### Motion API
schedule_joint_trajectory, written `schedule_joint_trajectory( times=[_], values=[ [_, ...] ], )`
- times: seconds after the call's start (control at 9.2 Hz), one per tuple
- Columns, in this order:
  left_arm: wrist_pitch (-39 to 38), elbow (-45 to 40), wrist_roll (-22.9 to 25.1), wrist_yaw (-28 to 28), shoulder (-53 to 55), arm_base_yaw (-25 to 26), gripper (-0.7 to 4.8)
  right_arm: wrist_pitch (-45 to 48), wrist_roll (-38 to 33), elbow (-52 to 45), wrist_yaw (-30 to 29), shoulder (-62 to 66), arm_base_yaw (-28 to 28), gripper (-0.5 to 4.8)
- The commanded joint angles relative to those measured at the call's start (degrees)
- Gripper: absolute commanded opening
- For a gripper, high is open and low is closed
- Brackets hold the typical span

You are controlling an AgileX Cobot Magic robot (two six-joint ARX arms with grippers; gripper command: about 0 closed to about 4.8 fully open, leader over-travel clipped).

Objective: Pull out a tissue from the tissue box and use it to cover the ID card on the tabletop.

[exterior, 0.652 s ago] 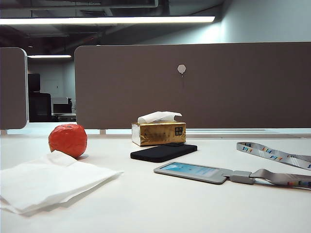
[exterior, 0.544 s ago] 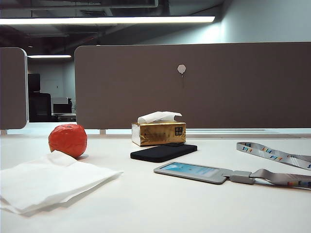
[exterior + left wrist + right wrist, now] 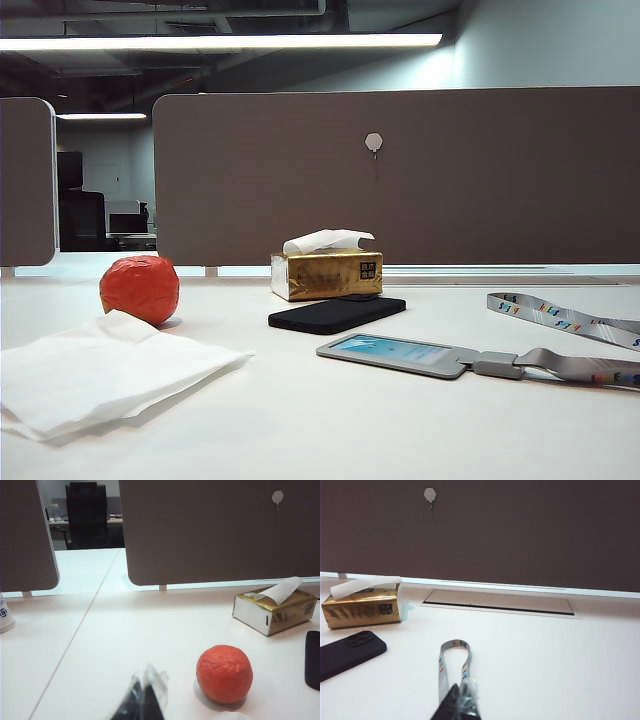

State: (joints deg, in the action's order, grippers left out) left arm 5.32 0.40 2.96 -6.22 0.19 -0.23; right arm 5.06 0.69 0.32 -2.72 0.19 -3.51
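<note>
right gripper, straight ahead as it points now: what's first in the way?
Probably the partition, ahead of the shut right gripper; the grey lanyard loop on the tabletop lies below its line. Depth is uncertain.

Tissue box [image 3: 327, 275] label and lanyard [image 3: 560, 320] marks seem illegible.

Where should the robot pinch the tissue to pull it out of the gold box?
Pinch the white tuft of the tissue sticking up from the tissue box, coming from above. It is the only loose part showing. Both pincers, left and right, look shut.
</note>
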Motion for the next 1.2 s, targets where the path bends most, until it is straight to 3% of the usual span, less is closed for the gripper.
schedule_joint_trajectory(
  times=[0.11, 0.22, 0.33, 0.43, 0.65, 0.87, 1.2],
  values=[
    [1.0, 0.2, -0.4, -9.3, 0.0, 0.0, -0.06, 7.7, -0.2, 0.0, 0.2, -0.1, 0.0, -0.05],
    [1.4, 0.2, -0.4, -12.1, 0.0, 0.0, -0.06, 8.7, -0.2, 0.3, 0.2, -0.1, 0.0, -0.05],
    [2.6, 0.2, -0.4, -20.1, 0.0, 0.0, -0.06, 9.0, 0.8, 3.5, -2.2, 0.0, 0.0, -0.05],
    [3.4, 0.2, -0.5, -21.0, 0.0, 0.0, -0.06, 9.1, 5.5, 9.6, -4.9, 0.0, 0.0, -0.05],
    [3.5, 0.2, -2.9, -21.0, 0.0, 0.0, -0.06, 5.6, 7.4, 15.9, -4.8, 0.7, 0.0, -0.05],
    [3.5, 0.2, -4.1, -21.0, 0.0, 0.0, -0.06, -2.6, 8.6, 26.6, -5.1, 7.7, 0.0, -0.05],
    [3.6, 0.2, -4.1, -21.0, 0.0, -0.1, -0.06, -3.3, 8.9, 38.2, -12.2, 21.0, 0.0, -0.05]
  ],
)
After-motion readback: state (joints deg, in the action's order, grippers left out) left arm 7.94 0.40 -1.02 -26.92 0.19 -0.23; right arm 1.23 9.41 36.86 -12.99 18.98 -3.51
